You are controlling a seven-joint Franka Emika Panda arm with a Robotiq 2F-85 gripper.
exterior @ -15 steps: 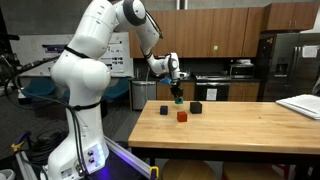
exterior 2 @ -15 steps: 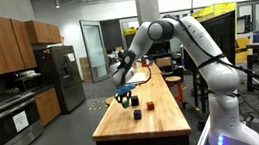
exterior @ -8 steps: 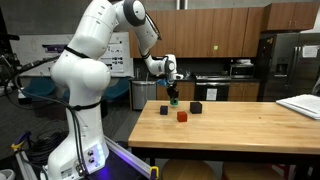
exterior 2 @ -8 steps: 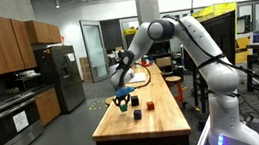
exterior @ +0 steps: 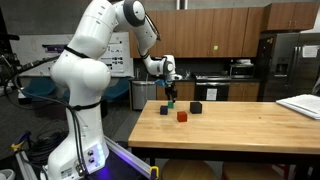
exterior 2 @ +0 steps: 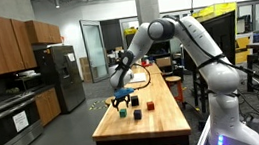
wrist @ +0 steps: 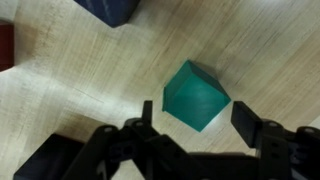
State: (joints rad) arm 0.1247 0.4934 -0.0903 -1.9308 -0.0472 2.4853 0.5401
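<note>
Wrist view: the gripper hangs over the table with its jaws spread wide and nothing between the pads. The fingers stand clear on either side of open wood. The green cube lies flat on the tabletop just ahead of the fingertips. It sits roughly on the centre line between them, turned at an angle to the jaws, and neither finger touches it. From its shadow I judge it is resting on the wood, not lifted. A dark block sits near the top edge of that view, and a red block shows at the left edge, both apart from the cube. In an exterior view the gripper is above the table near its far end, with a black cube, the red block and another black cube nearby. I cannot tell from there how high the fingertips sit. My reading of progress: the hand is lined up over the green cube and open. No grip is made, the cube is unlifted and nothing is carried.
</note>
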